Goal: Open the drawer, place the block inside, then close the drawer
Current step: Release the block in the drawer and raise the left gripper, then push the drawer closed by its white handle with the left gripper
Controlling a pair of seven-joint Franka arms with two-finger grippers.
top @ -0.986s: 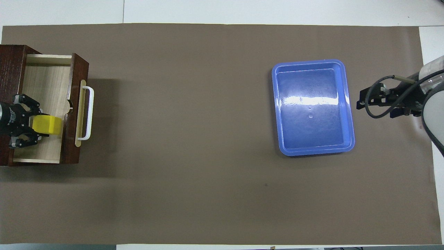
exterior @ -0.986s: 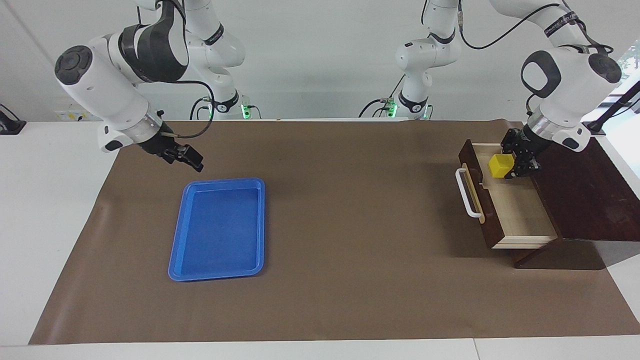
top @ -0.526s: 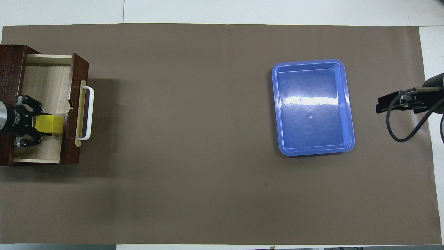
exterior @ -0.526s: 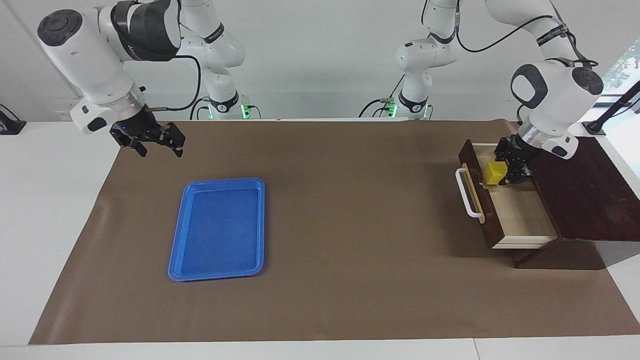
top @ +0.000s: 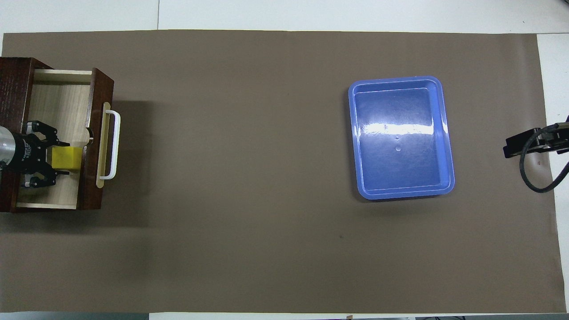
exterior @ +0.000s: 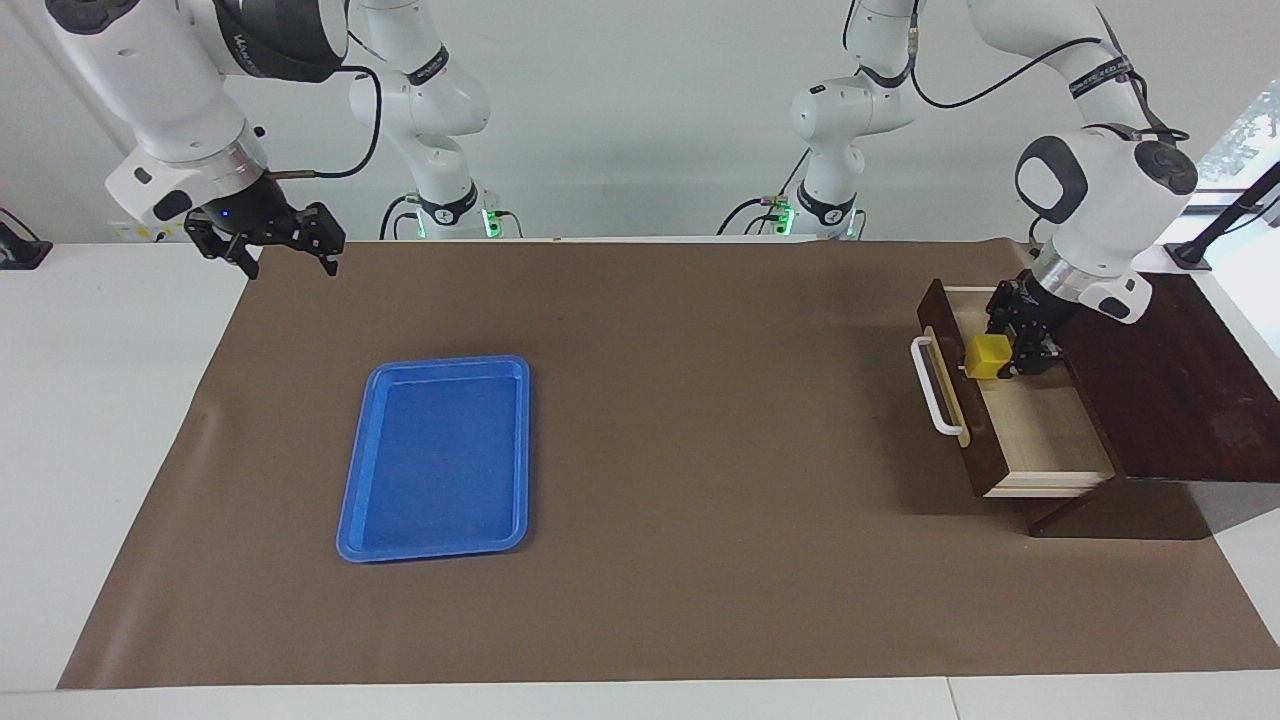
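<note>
The dark brown drawer [exterior: 1045, 435] stands pulled out of its dark wooden box [exterior: 1170, 390], white bar handle [exterior: 932, 390] facing the middle of the table. My left gripper [exterior: 1008, 345] reaches down into the drawer and is opening around the yellow block [exterior: 990, 356], low just inside the drawer's front panel. I cannot tell whether the block touches the drawer floor. In the overhead view the block [top: 66, 159] sits between the fingers over the pale interior [top: 58, 106]. My right gripper [exterior: 290, 268] is open and empty, raised over the mat's edge at the right arm's end.
A flat blue tray [exterior: 437, 455] lies empty on the brown mat [exterior: 700, 450] toward the right arm's end, also in the overhead view [top: 446, 133]. The right gripper [top: 511, 149] shows at the mat's edge beside it.
My left gripper has lowered the block deeper into the drawer, toward its front panel. My right arm has lifted and drawn away from the tray toward its own end.
</note>
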